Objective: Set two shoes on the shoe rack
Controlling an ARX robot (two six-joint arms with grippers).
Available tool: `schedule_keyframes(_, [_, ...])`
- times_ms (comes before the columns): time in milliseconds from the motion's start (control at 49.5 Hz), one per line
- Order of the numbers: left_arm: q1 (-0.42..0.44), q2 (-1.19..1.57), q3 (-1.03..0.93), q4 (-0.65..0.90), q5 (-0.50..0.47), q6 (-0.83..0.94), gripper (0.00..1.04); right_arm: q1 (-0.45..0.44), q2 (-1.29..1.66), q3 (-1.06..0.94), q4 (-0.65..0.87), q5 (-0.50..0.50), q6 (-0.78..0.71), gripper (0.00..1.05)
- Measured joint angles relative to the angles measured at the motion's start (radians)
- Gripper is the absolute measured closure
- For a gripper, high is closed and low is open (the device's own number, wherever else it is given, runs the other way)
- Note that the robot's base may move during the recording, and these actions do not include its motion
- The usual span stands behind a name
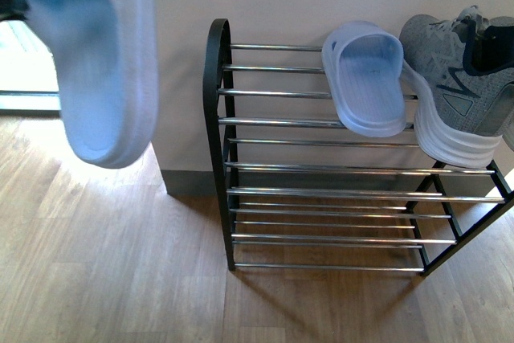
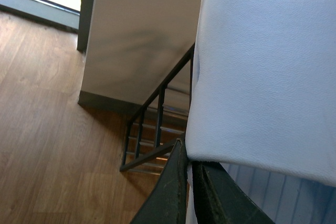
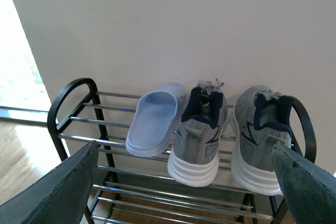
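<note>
My left gripper (image 2: 190,182) is clamped on the second slide (image 1: 100,62), hanging heel-down, and the free stretch of the shoe rack's (image 1: 273,94) top rods lies ahead to its right, beside the racked slide (image 1: 365,78).

Pale-blue slides (image 1: 365,78), grey white-soled sneakers (image 3: 198,135), black-and-chrome rack (image 1: 321,170).

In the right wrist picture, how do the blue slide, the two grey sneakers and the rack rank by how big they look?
1. Shoe rack, widest by far.
2. The two grey sneakers, left and right: they look alike, so no ranking between them.
3. Pale-blue slide, a bit smaller and flatter.
</note>
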Motion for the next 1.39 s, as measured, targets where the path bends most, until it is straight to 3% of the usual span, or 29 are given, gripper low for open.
schedule_keyframes(262, [-0.054, 0.322, 0.219, 0.019, 0.045, 0.001, 1.03, 0.0, 0.0, 0.0, 0.0, 0.0, 0.0, 0.09])
schedule_keyframes(545, [-0.06, 0.453, 0.351, -0.016, 0.085, 0.002, 1.03, 0.0, 0.0, 0.0, 0.0, 0.0, 0.0, 0.09])
schedule_keyframes(828, [-0.138, 0.621, 0.558, -0.075, 0.118, 0.004, 1.03, 0.0, 0.0, 0.0, 0.0, 0.0, 0.0, 0.09])
schedule_keyframes(1393, [-0.157, 0.817, 0.749, -0.148, 0.104, 0.022, 1.03, 0.0, 0.0, 0.0, 0.0, 0.0, 0.0, 0.09])
